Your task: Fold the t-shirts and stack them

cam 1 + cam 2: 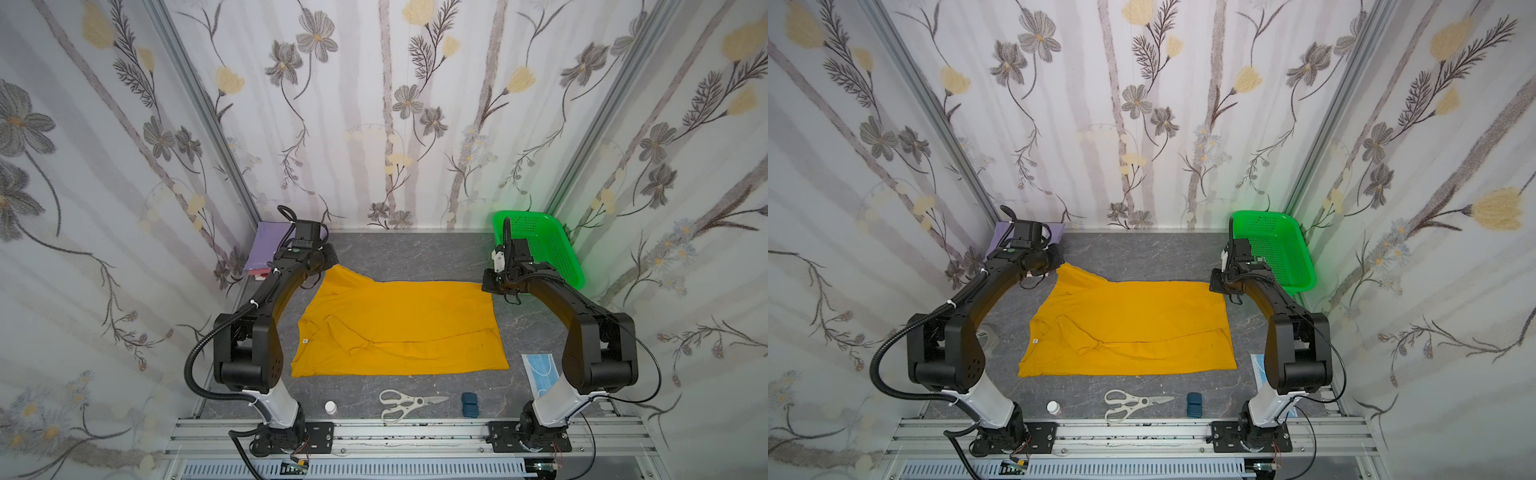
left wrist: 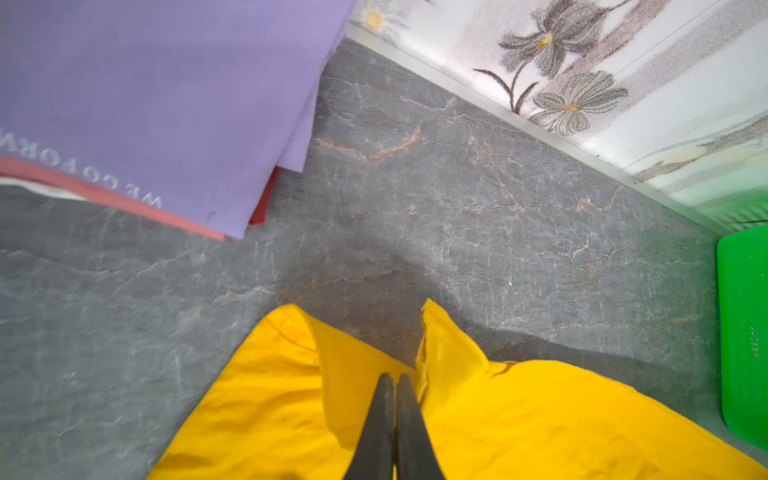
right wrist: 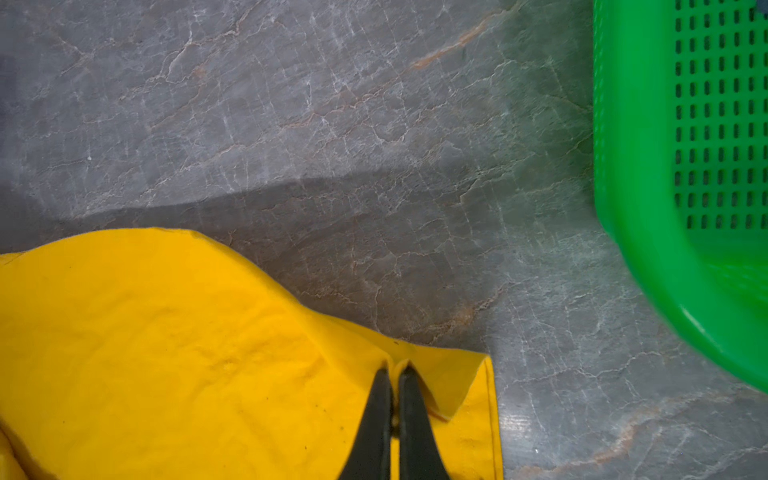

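Clamping the mustard t-shirt [image 1: 399,324] by two corners, left gripper [image 2: 394,380] and right gripper [image 3: 395,370] are seemingly starting its fold; a lavender-topped stack [image 2: 145,104] is lying just beyond the left gripper.

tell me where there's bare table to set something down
Bare table lies at the back, between the lavender shirt pile and the green basket, beyond the yellow shirt. The front edge is crowded: bottle, scissors, blue block, face mask.
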Motion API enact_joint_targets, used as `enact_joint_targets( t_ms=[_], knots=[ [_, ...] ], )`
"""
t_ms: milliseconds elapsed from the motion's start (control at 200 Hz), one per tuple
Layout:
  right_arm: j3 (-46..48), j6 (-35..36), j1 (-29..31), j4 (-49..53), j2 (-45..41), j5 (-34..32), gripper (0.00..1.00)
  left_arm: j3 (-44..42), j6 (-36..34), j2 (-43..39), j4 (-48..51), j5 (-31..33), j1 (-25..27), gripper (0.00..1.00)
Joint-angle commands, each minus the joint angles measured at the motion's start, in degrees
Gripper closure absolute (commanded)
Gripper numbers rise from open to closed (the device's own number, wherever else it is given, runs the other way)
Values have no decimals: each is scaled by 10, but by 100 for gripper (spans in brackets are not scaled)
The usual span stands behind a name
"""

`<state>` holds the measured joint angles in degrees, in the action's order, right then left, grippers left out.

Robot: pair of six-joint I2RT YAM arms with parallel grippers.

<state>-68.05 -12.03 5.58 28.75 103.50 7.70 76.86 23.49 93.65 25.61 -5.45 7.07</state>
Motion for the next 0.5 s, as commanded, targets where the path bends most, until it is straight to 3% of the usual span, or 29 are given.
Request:
enact_joint_targets(
  t_ms=[0,285,495],
  knots=[
    [30,18,-1,-36,-13,29,100,-60,15,-70,-31,36,0,100],
    [115,-18,-12,-59,-69,-4,100,-198,30,-262,16,72,5,100],
    [173,-40,-12,-75,-154,-1,100,-281,58,-342,33,61,27,100]
  ],
)
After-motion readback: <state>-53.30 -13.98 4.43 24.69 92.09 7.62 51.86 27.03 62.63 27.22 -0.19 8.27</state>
